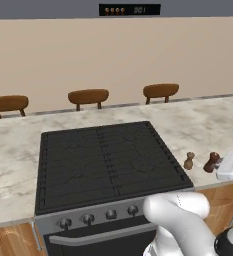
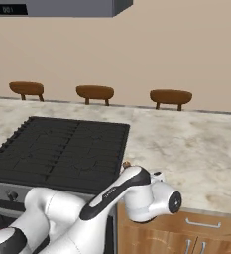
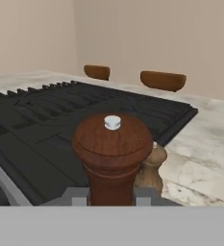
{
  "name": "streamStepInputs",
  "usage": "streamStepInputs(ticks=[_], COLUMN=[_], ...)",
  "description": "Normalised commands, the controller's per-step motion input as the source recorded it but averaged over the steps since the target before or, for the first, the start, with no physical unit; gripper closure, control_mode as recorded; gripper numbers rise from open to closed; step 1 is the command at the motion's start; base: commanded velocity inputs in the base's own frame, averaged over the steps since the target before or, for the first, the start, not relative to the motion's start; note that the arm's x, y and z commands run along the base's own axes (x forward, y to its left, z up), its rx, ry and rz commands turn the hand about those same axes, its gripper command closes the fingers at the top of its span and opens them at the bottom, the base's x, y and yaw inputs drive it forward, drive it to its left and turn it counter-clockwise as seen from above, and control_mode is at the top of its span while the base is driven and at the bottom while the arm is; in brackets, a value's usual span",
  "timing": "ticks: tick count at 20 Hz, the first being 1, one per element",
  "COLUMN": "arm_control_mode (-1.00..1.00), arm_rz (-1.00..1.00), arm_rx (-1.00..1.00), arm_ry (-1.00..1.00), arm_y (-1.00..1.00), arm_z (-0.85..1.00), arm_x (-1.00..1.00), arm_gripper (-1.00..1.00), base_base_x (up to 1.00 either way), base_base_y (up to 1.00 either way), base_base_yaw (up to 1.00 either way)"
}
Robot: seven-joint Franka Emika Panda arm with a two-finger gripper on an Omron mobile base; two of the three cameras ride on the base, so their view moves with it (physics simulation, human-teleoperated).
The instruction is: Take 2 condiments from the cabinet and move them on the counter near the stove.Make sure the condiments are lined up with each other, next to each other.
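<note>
Stove: the black grated stove (image 1: 105, 162) sits in the marbled table (image 1: 203, 125), its steel front with round knobs (image 1: 110, 214) facing the robot.
Light shaker: the light brown shaker (image 1: 189, 160) stands upright on the table just beside the stove's right edge, near its front corner.
Dark shaker: the dark reddish-brown shaker (image 1: 211, 162) stands just beyond the light one, farther from the stove, the two close together in a row along the table's front edge; in the hand view the dark shaker (image 3: 112, 156) is nearest the camera, the light shaker (image 3: 152, 169) partly behind it.
Hand: the hand (image 3: 111, 196) has a finger tip on each side of the dark shaker's narrow middle, below its head, gripping it.
Stools: three brown stool backs (image 1: 88, 96) show beyond the table's far edge, behind the stove.
</note>
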Motion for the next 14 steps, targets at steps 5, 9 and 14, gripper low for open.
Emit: streamStepInputs(ticks=[5, 9, 14], arm_control_mode=[-1.0, -1.0, -1.0], arm_rz=[0.0, 0.0, 0.0], arm_rx=[0.0, 0.0, 0.0], arm_ry=[0.0, 0.0, 0.0], arm_y=[0.0, 0.0, 0.03], arm_z=[-0.17, -0.21, -0.18], arm_x=[0.21, 0.19, 0.21], arm_gripper=[1.0, 1.0, 1.0], base_base_x=[0.0, 0.0, 0.0], base_base_y=[0.0, 0.0, 0.0], base_base_yaw=[0.0, 0.0, 0.0])
